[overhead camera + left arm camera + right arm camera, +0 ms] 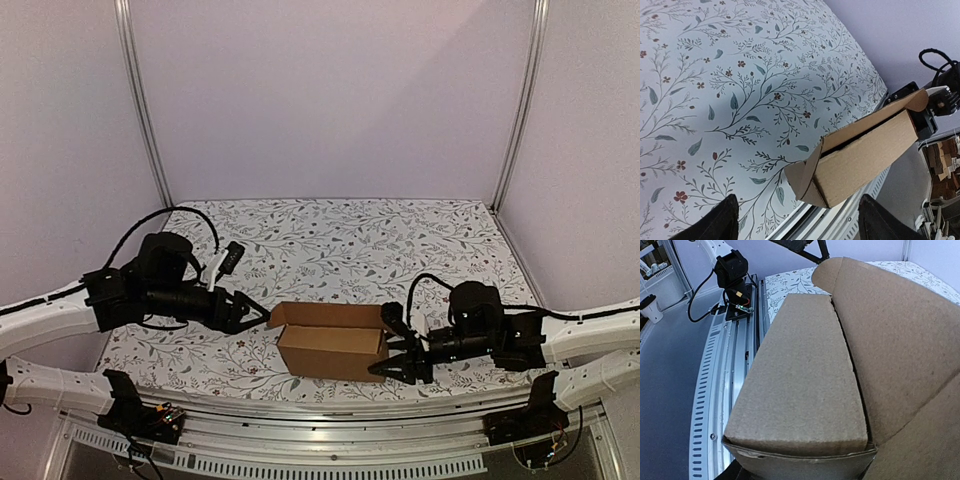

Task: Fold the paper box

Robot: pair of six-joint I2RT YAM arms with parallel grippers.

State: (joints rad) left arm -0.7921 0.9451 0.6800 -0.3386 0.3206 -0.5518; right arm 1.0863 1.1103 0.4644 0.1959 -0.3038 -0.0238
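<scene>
The paper box (335,348) is a brown carton lying lengthwise near the table's front edge, its lid standing wide open. My left gripper (258,312) is open just off the carton's left end. In the left wrist view its dark fingers (715,225) stand wide apart, with the loose end flaps of the paper box (810,182) ahead of them and untouched. My right gripper (395,350) is shut on the carton's right end, one finger above and one below. In the right wrist view the paper box (805,370) fills the frame and hides the jaws, apart from a dark finger edge (734,473).
A floral cloth (350,240) covers the table. A slotted metal rail (320,432) runs along the near edge, right beside the carton. Pale walls and upright posts (145,110) close in the back and sides. The left arm's mount (732,270) sits on that rail.
</scene>
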